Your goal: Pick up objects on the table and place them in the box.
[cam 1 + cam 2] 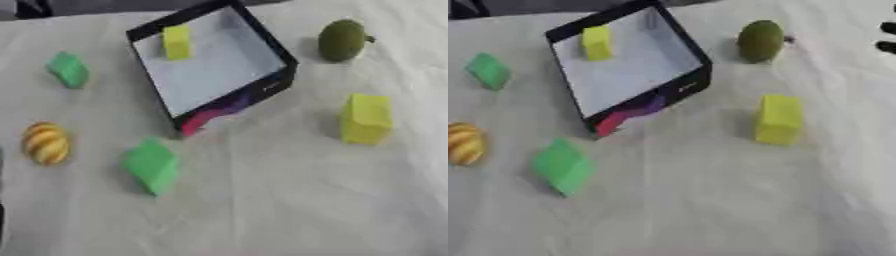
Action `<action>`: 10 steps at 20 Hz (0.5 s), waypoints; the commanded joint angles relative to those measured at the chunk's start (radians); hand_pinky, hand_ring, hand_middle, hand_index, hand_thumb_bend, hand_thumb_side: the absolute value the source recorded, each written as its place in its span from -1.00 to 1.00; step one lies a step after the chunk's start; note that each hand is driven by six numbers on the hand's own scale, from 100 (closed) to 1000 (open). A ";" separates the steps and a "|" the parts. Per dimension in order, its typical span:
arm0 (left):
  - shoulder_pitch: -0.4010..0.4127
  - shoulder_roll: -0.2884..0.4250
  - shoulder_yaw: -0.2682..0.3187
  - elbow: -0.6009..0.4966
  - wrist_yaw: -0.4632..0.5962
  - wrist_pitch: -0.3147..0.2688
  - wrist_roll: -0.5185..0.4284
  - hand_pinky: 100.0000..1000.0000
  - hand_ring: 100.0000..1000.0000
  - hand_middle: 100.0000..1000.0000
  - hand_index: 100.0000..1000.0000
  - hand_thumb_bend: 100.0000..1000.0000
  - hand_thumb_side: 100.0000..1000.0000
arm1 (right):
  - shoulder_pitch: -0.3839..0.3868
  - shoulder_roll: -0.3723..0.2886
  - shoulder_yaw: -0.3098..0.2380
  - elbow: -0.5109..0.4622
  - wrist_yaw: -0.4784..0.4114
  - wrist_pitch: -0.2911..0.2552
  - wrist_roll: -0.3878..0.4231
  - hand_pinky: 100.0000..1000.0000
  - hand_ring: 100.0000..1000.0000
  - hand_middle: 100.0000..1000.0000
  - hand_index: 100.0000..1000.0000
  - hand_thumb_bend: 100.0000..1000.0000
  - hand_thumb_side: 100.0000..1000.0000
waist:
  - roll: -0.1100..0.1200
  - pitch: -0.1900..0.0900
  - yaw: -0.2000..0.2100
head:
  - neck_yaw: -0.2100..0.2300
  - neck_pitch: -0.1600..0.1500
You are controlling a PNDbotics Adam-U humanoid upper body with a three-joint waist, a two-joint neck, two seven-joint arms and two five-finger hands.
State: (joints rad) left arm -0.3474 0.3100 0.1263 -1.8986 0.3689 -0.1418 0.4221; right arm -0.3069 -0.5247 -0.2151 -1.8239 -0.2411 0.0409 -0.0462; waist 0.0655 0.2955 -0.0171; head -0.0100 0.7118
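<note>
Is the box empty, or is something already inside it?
Not empty. One small yellow block stands inside the box, near its far corner; the rest of the pale floor is bare.

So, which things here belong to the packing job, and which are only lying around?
For the job:
- black-walled box with pale floor
- small yellow block inside it
- large yellow block
- large green block
- small green block
- olive-green round fruit
- yellow-and-orange striped ball

Only lying around:
- white tablecloth
</note>
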 commanded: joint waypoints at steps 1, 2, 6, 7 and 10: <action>-0.013 0.019 0.010 -0.020 -0.008 0.001 0.002 0.35 0.19 0.36 0.43 -0.37 0.09 | -0.006 -0.031 -0.007 -0.021 0.009 -0.002 0.001 0.52 0.64 0.70 0.77 -1.00 0.48 | 0.007 -0.003 0.000 | 0.001 0.000; -0.013 0.019 0.009 -0.020 -0.008 0.002 0.002 0.35 0.19 0.36 0.43 -0.37 0.09 | -0.006 -0.031 -0.007 -0.022 0.009 -0.002 0.001 0.52 0.64 0.70 0.77 -1.00 0.48 | 0.007 -0.003 0.000 | 0.001 0.000; -0.014 0.019 0.009 -0.020 -0.008 0.002 0.002 0.35 0.19 0.36 0.43 -0.36 0.09 | -0.009 -0.034 -0.007 -0.023 0.010 -0.004 0.001 0.52 0.64 0.71 0.77 -1.00 0.46 | 0.005 -0.002 0.004 | 0.006 0.001; -0.014 0.019 0.009 -0.020 -0.008 0.002 0.002 0.35 0.19 0.36 0.43 -0.36 0.09 | -0.012 -0.037 -0.006 -0.025 0.010 -0.005 0.001 0.52 0.65 0.71 0.77 -1.00 0.46 | 0.005 -0.002 0.005 | 0.011 0.000; -0.012 0.022 0.008 -0.019 -0.009 0.003 0.002 0.35 0.19 0.36 0.43 -0.36 0.09 | -0.015 -0.072 0.005 -0.031 0.019 -0.009 0.005 0.52 0.66 0.72 0.77 -1.00 0.46 | 0.001 -0.004 0.004 | 0.016 0.001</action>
State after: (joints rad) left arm -0.3474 0.3100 0.1263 -1.8998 0.3684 -0.1394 0.4237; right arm -0.3087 -0.5494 -0.2073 -1.8272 -0.2310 0.0361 -0.0417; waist 0.0655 0.2960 -0.0128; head 0.0002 0.7118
